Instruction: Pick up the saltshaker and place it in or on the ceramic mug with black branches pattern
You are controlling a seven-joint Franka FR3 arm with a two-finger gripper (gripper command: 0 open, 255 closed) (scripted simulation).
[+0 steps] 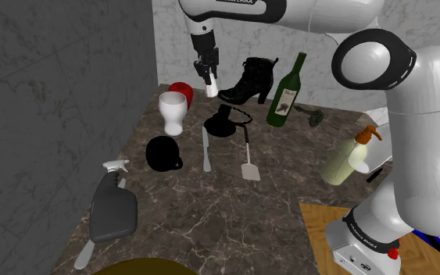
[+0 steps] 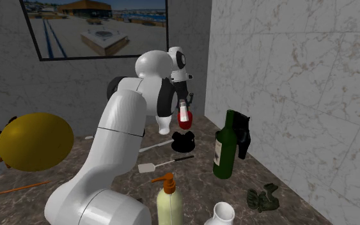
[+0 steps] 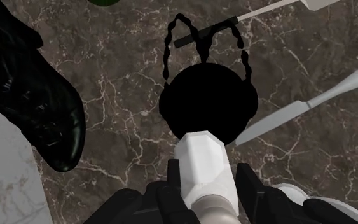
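Observation:
My gripper (image 1: 206, 76) hangs above the back of the marble table (image 1: 234, 211), shut on a white saltshaker (image 1: 211, 88). In the wrist view the saltshaker (image 3: 203, 159) is clasped between the black fingers (image 3: 171, 186) and juts out beyond them. Below it lies a round black object with braided loops (image 3: 209, 105). A white footed cup (image 1: 173, 112) stands just to the shoulder view's left of the gripper, and a red cup (image 1: 180, 88) sits behind that. No branch pattern shows on any cup. In the second exterior view the gripper (image 2: 183, 103) hovers over the round black object.
A black boot (image 1: 251, 80) and a green wine bottle (image 1: 286, 92) stand at the back. A black mug (image 1: 164, 153), knife (image 1: 205, 150) and spatula (image 1: 248, 156) lie mid-table. A spray bottle (image 1: 113, 205) lies and a soap dispenser (image 1: 348, 156) stands nearer the front.

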